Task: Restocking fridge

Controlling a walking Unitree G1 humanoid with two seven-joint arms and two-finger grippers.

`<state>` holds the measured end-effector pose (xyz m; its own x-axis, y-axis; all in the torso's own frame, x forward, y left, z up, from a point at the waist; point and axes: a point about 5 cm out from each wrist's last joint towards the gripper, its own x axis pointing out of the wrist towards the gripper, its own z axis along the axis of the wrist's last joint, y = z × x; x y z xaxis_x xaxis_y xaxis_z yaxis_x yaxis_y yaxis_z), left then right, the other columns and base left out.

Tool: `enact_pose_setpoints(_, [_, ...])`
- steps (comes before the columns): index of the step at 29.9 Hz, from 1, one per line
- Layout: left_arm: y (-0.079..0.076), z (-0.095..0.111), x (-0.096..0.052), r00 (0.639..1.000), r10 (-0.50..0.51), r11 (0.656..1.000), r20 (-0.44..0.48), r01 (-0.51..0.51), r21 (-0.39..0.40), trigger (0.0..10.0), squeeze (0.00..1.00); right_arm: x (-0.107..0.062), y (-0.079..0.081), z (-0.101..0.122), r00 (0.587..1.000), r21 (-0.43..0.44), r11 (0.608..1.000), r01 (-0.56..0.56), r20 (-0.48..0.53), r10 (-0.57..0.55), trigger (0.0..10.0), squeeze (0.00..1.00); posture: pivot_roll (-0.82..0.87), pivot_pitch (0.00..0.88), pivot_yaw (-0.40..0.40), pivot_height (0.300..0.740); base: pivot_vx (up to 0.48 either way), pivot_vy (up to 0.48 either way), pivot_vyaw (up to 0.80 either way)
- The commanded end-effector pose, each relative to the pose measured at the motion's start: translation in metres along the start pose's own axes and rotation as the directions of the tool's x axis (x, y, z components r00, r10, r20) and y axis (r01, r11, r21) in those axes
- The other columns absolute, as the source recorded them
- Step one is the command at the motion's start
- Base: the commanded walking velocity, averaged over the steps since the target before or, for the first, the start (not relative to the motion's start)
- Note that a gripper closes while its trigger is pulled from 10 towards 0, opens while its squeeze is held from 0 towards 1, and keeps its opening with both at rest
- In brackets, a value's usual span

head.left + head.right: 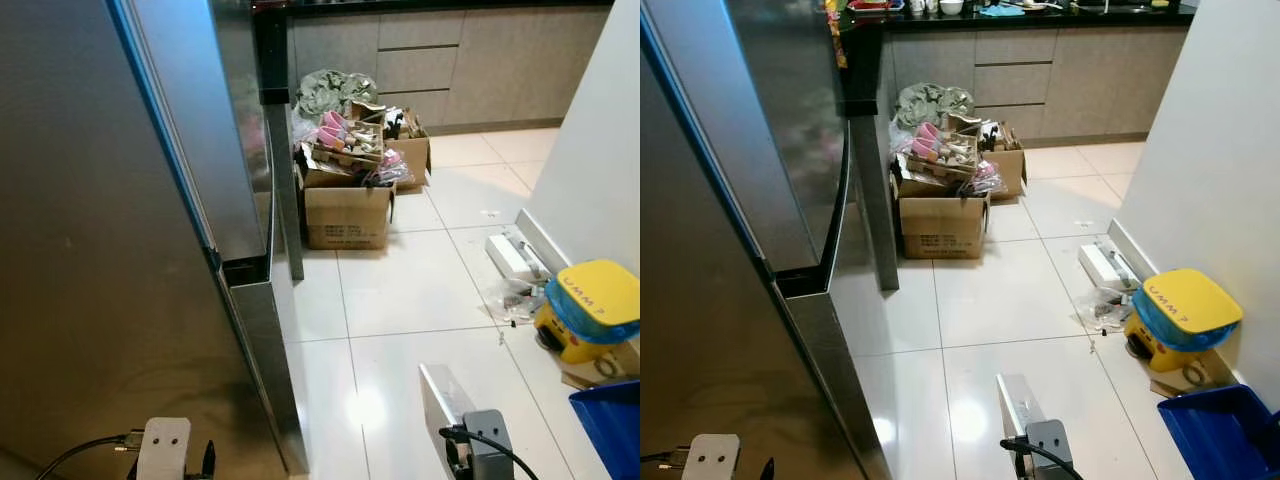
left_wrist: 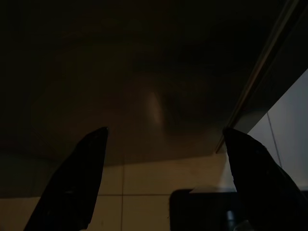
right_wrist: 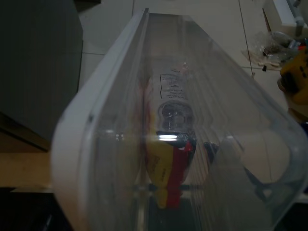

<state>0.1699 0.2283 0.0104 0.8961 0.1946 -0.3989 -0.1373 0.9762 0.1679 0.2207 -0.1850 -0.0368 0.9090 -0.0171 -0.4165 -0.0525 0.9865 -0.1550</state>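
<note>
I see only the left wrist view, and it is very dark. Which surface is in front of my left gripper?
Observer: It is the steel fridge door. The left gripper hangs low beside it, with its fingers open.
Operator: What does the right arm carry?
Observer: The right arm carries a clear plastic bin, and a red and yellow packet lies inside it.
Operator: Does anything stand on the floor ahead?
Observer: Yes, an open cardboard box full of things stands on the tiles, just past the corner of the fridge.
</note>
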Motion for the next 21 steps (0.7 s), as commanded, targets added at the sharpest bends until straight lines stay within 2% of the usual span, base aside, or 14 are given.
enact_pose_setpoints(1, [-0.006,0.001,-0.004,0.999,-0.034,0.999,-0.007,0.034,-0.03,3.3,0.4,0.002,0.002,0.005,1.0,-0.005,1.0,-0.008,0.028,0.008,10.0,0.0,-0.05,0.105,0.021,0.74,0.0,0.0,0.0])
enact_pose_setpoints(2, [-0.006,0.001,-0.004,0.999,-0.034,0.999,-0.007,0.034,-0.03,3.3,0.4,0.002,0.002,0.005,1.0,-0.005,1.0,-0.008,0.028,0.008,10.0,0.0,-0.05,0.105,0.021,0.74,0.0,0.0,0.0])
enact_pose_setpoints(3, [-0.007,0.003,-0.004,0.999,-0.044,0.998,-0.001,0.044,-0.037,0.0,0.0,0.002,0.002,0.006,1.0,-0.005,1.0,-0.009,0.03,0.009,10.0,0.0,-0.05,0.105,0.021,0.74,0.0,0.0,0.0])
enact_pose_setpoints(8, [-0.007,0.023,0.003,0.997,-0.067,0.996,0.05,0.069,-0.048,0.0,0.0,0.003,0.004,0.009,0.999,-0.009,1.0,-0.016,0.045,0.016,10.0,0.0,-0.05,0.106,0.032,0.74,0.0,0.0,0.0])
enact_pose_setpoints(12, [-0.008,0.025,0.001,0.996,-0.073,0.996,0.059,0.075,-0.04,0.0,0.0,0.004,0.004,0.012,0.998,-0.012,1.0,-0.019,0.06,0.02,10.0,0.0,-0.04,0.112,0.041,0.74,0.0,0.0,0.0])
enact_pose_setpoints(14, [-0.008,0.027,-0.003,0.995,-0.075,0.997,0.067,0.077,-0.027,0.0,0.0,0.005,0.005,0.017,0.996,-0.017,1.0,-0.026,0.085,0.027,10.0,0.0,-0.04,0.112,0.041,0.74,0.0,0.0,0.0])
enact_pose_setpoints(17, [-0.003,0.027,-0.018,0.996,-0.078,0.996,0.051,0.08,-0.026,0.0,0.0,0.006,0.009,0.025,0.991,-0.03,0.998,-0.048,0.122,0.052,10.0,0.0,-0.02,0.136,0.042,0.74,0.0,0.0,0.0])
enact_pose_setpoints(21, [-0.005,0.029,-0.024,0.993,-0.114,0.993,0.042,0.115,-0.031,0.0,0.0,0.007,0.01,0.028,0.989,-0.04,0.998,-0.054,0.133,0.059,10.0,0.0,-0.02,0.141,0.044,0.74,0.0,0.0,0.0])
